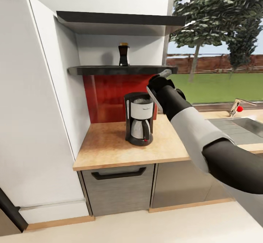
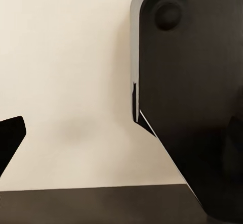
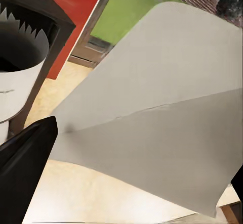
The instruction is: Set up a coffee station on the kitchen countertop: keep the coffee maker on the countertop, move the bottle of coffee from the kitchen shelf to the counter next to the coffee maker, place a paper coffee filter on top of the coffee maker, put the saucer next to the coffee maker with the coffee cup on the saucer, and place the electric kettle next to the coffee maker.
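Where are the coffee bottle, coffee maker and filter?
bottle (image 1: 123, 54): head view, mid body, on the lower shelf.
coffee maker (image 1: 139, 120): head view, front, near the carafe.
filter (image 3: 162, 118): right wrist view, middle of the paper along its crease.

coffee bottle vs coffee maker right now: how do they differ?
The coffee bottle stands on the kitchen shelf; the coffee maker stands on the countertop below. The bottle is slim and dark with an orange-yellow cap; the maker is bulkier, black with a white band and a carafe. Both are upright and untouched.
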### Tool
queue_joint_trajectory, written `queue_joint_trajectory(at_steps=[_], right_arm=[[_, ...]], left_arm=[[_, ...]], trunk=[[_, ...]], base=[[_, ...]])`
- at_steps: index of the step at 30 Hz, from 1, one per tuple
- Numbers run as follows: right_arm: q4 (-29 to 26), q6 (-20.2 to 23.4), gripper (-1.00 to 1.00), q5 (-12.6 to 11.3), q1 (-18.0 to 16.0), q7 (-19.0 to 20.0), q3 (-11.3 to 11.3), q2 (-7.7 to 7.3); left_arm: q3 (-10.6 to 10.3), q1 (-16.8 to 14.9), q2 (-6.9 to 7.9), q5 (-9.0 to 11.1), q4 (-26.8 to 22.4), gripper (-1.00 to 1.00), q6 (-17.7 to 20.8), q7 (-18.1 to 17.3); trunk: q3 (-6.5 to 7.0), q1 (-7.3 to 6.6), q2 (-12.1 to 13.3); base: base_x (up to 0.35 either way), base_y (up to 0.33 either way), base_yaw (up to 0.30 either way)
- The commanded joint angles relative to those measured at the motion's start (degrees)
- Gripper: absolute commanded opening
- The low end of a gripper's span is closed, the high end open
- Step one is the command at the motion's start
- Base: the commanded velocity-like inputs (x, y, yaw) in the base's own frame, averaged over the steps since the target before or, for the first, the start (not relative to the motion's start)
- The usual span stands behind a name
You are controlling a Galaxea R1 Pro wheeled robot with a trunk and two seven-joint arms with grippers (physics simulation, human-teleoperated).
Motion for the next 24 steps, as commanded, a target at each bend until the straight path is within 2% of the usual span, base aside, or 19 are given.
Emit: queue_joint_trajectory(at_steps=[1,16,24], right_arm=[[0.73,0.36,-1.00,0.26,-0.40,0.14,0.17,0.00],[1.66,0.36,-1.00,0.26,-0.93,0.14,0.77,0.00],[1.70,0.36,-1.00,0.26,-0.93,0.14,0.94,0.00]], left_arm=[[-0.06,-0.01,0.02,-0.09,-0.02,1.00,-0.12,0.09],[-0.06,0.01,0.33,0.07,0.19,1.00,-0.06,0.21],[-0.06,0.00,0.40,0.09,0.21,1.00,-0.07,0.31]], trunk=[[-0.13,0.04,-0.12],[-0.13,0.04,-0.12],[-0.13,0.04,-0.12]], base=[[0.000,0.000,0.000],[0.003,0.000,0.000],[0.190,0.122,0.000]])
